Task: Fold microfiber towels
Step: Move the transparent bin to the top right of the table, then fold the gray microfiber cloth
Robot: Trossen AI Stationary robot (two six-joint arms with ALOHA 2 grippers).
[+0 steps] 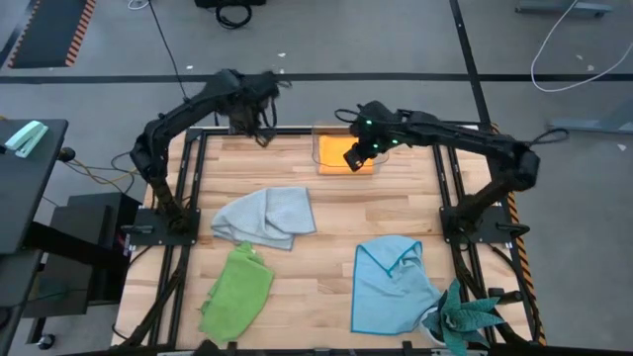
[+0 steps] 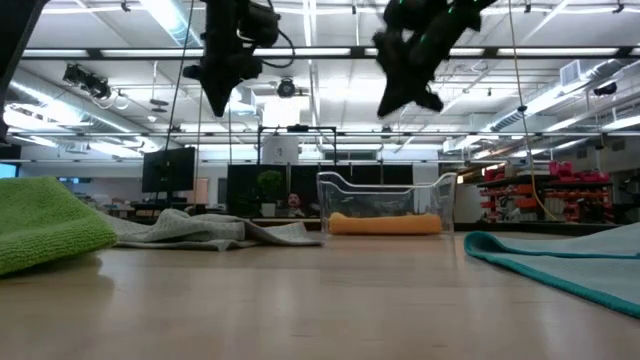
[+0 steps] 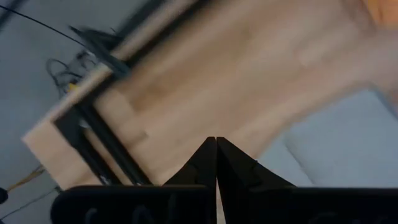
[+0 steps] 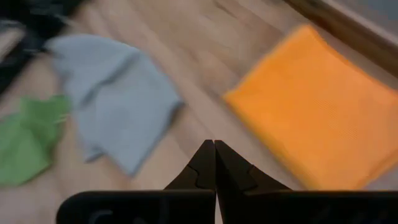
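Four towels on the worktop (image 1: pixel 396 213). Orange-yellow towel (image 1: pixel 345 157) is folded into a neat flat rectangle inside the clear plastic box (image 1: pixel 318 148) at the far edge, centre; long axis runs across the worktop, left to right. Grey towel (image 1: pixel 267 217) lies left of centre, crumpled and loosely doubled over, long axis roughly across the worktop with a slight tilt. Lime green towel (image 1: pixel 237 292) sits at the near left, bunched, long axis running diagonally from near-left toward the grey one, close to it but whether they touch I can't tell. Light blue towel (image 1: pixel 391 282) is at the near right, mostly spread, one upper corner flipped over onto itself, long axis running near to far; its near-right corner sits against a teal spiky-leaved plant (image 1: pixel 465 321). No readable labels or writing on any cloth. Left tool (image 1: pixel 259 133) hangs in the air over the far left edge, fingers pressed together, holding nothing. Right tool (image 1: pixel 354 158) hangs above the box and orange towel, fingers also pressed together, empty.
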